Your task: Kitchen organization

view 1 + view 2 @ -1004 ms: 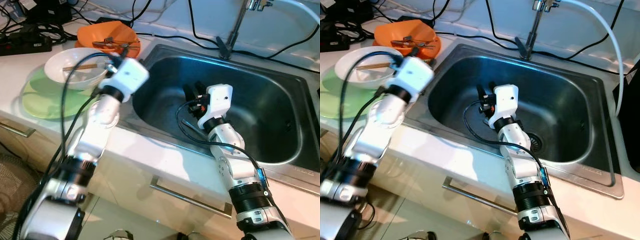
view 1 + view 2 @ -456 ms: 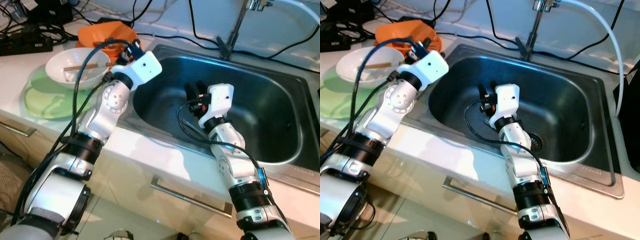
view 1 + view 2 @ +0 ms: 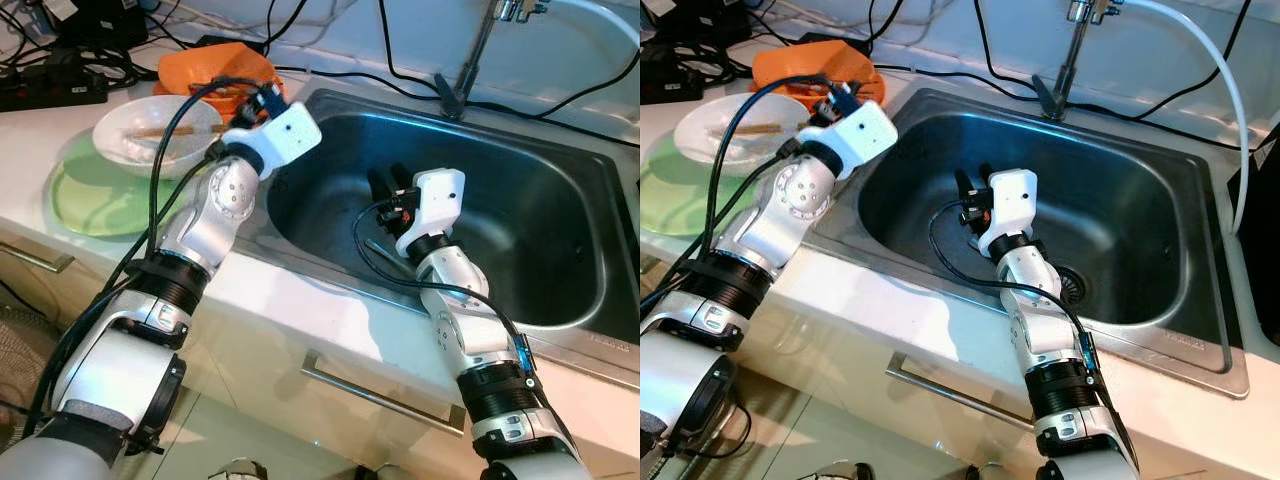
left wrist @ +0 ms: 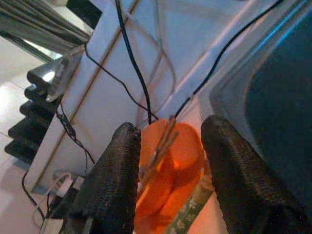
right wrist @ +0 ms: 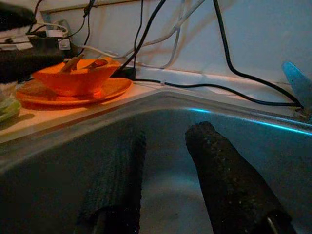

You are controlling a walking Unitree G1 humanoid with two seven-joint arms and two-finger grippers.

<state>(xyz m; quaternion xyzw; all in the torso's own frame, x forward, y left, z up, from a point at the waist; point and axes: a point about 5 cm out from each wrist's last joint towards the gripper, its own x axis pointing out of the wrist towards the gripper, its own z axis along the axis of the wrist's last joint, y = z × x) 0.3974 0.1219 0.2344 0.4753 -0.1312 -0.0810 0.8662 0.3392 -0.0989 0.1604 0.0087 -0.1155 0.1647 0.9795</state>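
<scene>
- The left gripper (image 4: 168,161) has its 2 black fingers (image 4: 114,185) spread apart with nothing between them; in the left wrist view the gap frames the orange bowl (image 4: 170,165).
- This gripper hovers above the counter at the sink's left rim, just beside the orange bowl, not touching it as far as can be told.
- The right gripper (image 5: 163,180) also has its 2 fingers (image 5: 219,180) parted and empty, with bare steel behind them.
- It sits low inside the sink (image 3: 560,215), near the left half of the basin, pointing toward the back-left wall.
- The orange bowl (image 3: 215,70) rests on an orange plate (image 5: 73,90) at the back of the counter, just left of the sink's rear corner; a few utensils (image 5: 73,62) lie tilted inside it, too small to name.
- A white bowl (image 3: 158,135) with 2 wooden chopsticks (image 3: 165,131) lying across it stands on a green plate (image 3: 100,190), in front of the orange bowl and left of the left arm.
- Inside the basin a thin dark utensil (image 3: 385,255) lies on the floor beneath the right gripper; whether the fingers touch it cannot be told.
- The drain (image 3: 1072,285) shows just to the right of the right forearm.
- The tap (image 3: 470,55) rises behind the sink, and black cables (image 3: 330,70) run along the back wall.
- A drawer handle (image 3: 385,395) shows on the cabinet front below the counter.
</scene>
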